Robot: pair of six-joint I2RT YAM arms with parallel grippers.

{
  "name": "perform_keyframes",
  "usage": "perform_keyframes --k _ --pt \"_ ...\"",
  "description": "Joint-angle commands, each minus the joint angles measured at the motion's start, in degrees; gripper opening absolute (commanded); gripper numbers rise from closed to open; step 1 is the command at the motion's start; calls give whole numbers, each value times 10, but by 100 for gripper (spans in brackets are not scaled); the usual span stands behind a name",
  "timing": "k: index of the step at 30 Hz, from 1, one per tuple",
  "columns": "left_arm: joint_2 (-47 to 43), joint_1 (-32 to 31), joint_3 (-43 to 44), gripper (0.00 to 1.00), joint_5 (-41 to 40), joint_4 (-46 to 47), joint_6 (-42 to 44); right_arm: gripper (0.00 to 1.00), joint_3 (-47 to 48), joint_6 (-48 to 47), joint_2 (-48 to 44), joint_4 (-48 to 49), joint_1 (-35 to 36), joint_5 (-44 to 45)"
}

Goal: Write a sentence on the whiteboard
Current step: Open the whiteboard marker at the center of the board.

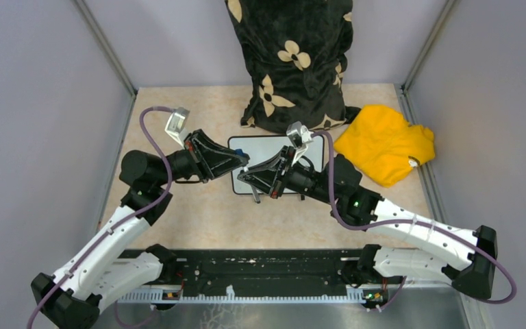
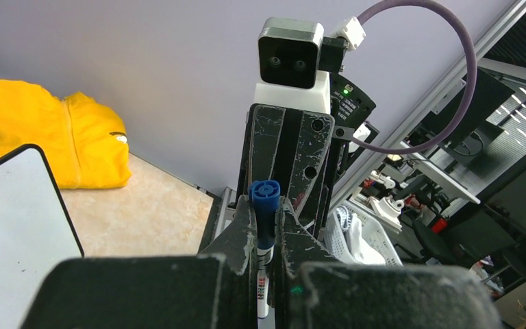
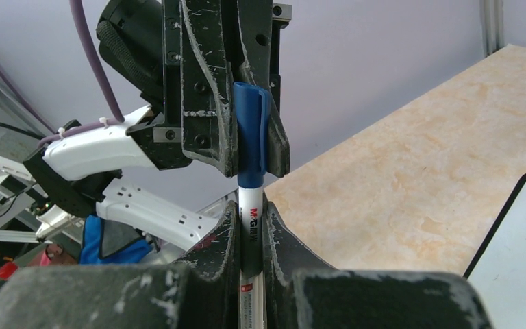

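— Where was the whiteboard (image 1: 268, 146) when you looked?

— Lying on the table (image 1: 198, 212), about mid-way back. It was just in front of the black flowered bag (image 1: 291, 62), with the yellow cloth (image 1: 383, 144) near its right end.

— Any of the sentence on it?

— None that I could see. What the wrist views showed of the board was bare white. From above, the pincers hid its near-left part, so I couldn't vouch for that patch.

— And the marker (image 3: 250, 212)?

— Held between the two pincers, which met tip to tip over that near-left corner. My left pincer (image 2: 266, 223) was clamped narrow on the blue cap (image 2: 264, 197). My right pincer (image 3: 251, 233) was closed tight on the white barrel just below it. The cap sat on the marker.

— So how far along?

— Barely begun, I judged. I had the marker in hand, but the cap was not yet pulled off and all the writing was left to do.
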Motion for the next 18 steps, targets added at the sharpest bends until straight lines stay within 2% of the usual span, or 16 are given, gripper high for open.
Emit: perform_keyframes --k 1,10,18 --pt "-30 13 21 0 -83 38 13 0 -12 0 -32 -18 -3 4" --pt "-55 13 21 0 -137 -15 51 0 -18 3 -38 -19 -3 9" --pt "-55 13 20 0 -156 -25 51 0 -26 8 -45 -21 -2 17"
